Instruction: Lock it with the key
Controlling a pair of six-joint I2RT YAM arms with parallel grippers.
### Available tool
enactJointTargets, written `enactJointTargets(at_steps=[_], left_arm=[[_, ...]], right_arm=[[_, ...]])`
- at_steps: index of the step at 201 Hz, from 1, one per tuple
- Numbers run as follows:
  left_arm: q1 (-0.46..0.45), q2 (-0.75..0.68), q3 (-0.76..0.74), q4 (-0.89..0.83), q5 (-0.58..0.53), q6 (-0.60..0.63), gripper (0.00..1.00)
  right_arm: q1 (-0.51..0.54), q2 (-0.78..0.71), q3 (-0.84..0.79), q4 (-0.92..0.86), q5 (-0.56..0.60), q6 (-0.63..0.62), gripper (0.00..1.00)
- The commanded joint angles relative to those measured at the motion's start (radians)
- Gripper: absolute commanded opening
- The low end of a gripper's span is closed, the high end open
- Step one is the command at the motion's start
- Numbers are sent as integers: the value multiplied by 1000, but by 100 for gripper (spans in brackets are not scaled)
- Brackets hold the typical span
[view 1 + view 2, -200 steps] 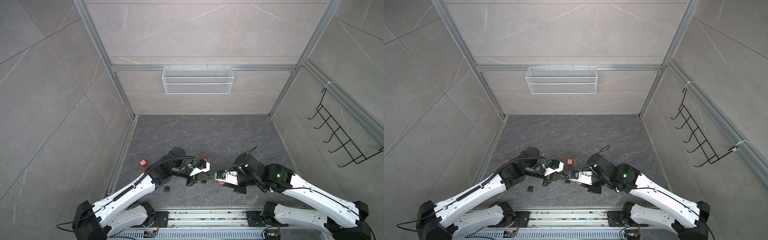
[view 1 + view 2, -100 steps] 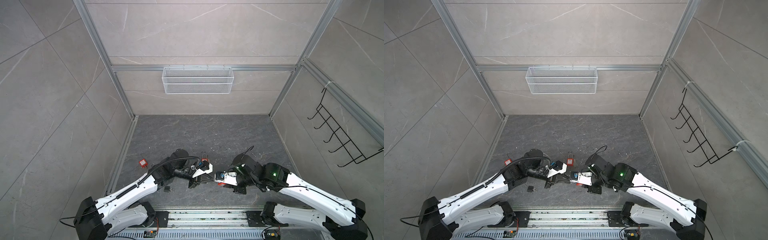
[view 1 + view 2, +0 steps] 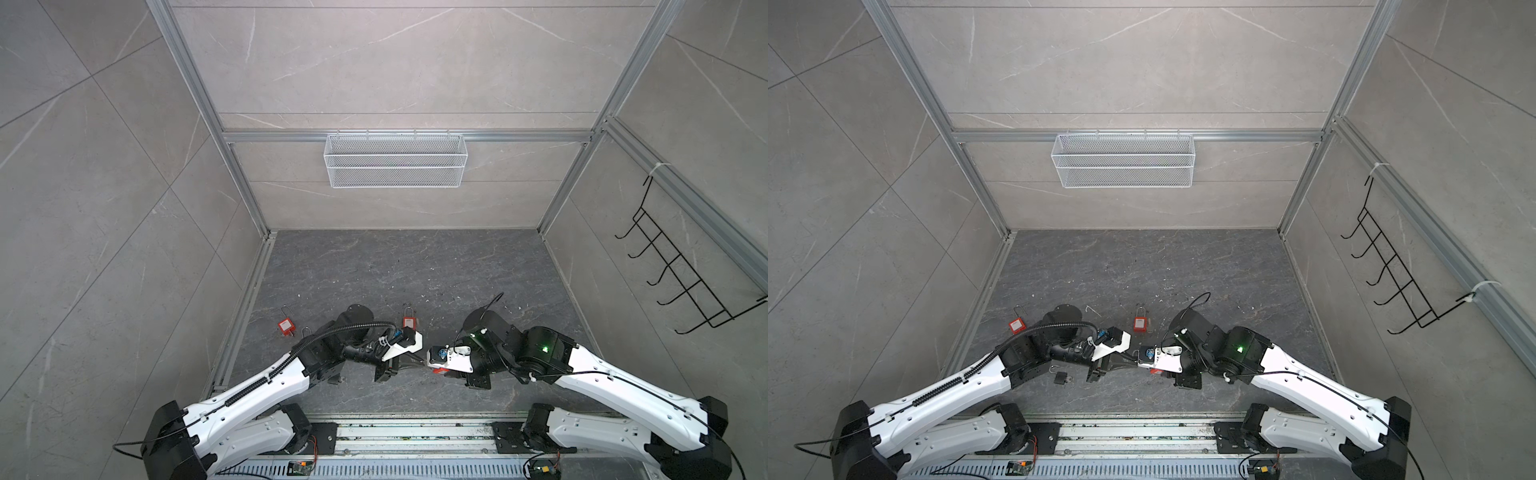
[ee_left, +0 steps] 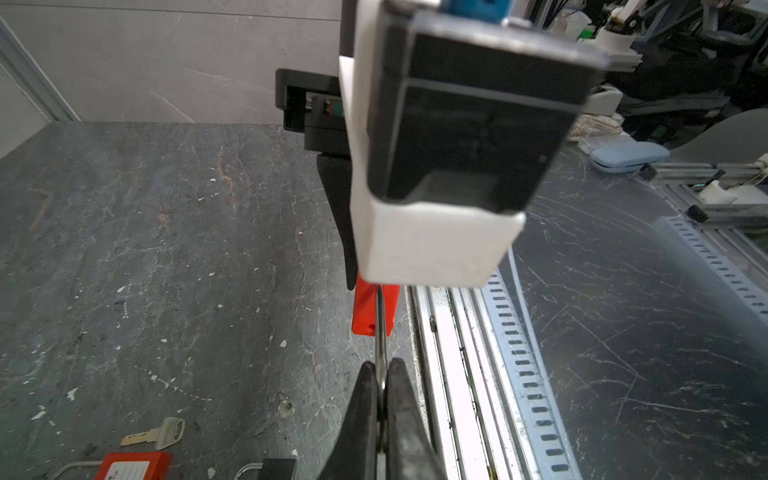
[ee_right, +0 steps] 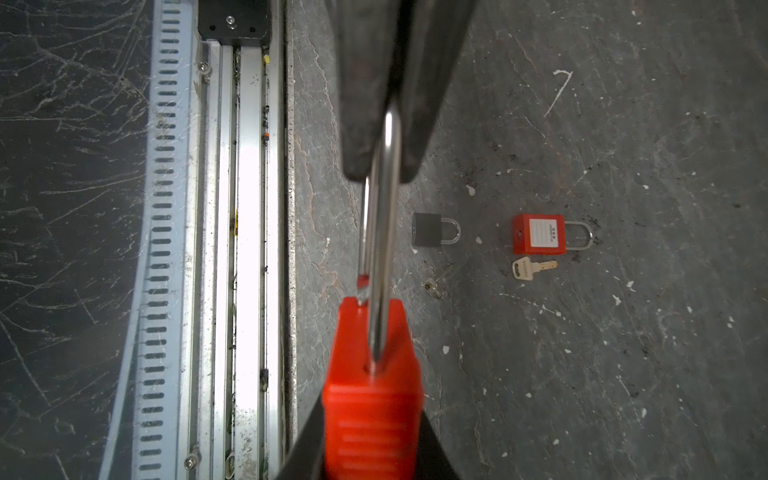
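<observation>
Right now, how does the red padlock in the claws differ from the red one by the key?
The held padlock is gripped, body in the right claw, shackle in the left claw; the floor padlock lies free. The held one shows its ribbed side, the floor one its white label. Both have red bodies and steel shackles.

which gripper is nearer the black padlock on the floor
Left. The left gripper pinches the held red padlock by its shackle, near the black padlock; the right gripper grips its body, farther off.
</observation>
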Motion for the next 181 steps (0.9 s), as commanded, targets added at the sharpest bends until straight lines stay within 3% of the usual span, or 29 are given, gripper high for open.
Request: enactJointTargets(at_steps=[1, 69, 126, 181], left_arm=[[-28, -11, -6, 82, -68, 75, 0], [-66, -41, -32, 84, -140, 150, 0], [-60, -3, -81, 151, -75, 6, 0], [10, 38, -163, 378, -12, -141, 0]], right_arm=[[8, 6, 35, 107, -96, -18, 6], [-34, 34, 39, 128, -118, -25, 5], [-36, 81, 61, 217, -110, -21, 5], [-36, 111, 117, 227, -160, -12, 6]])
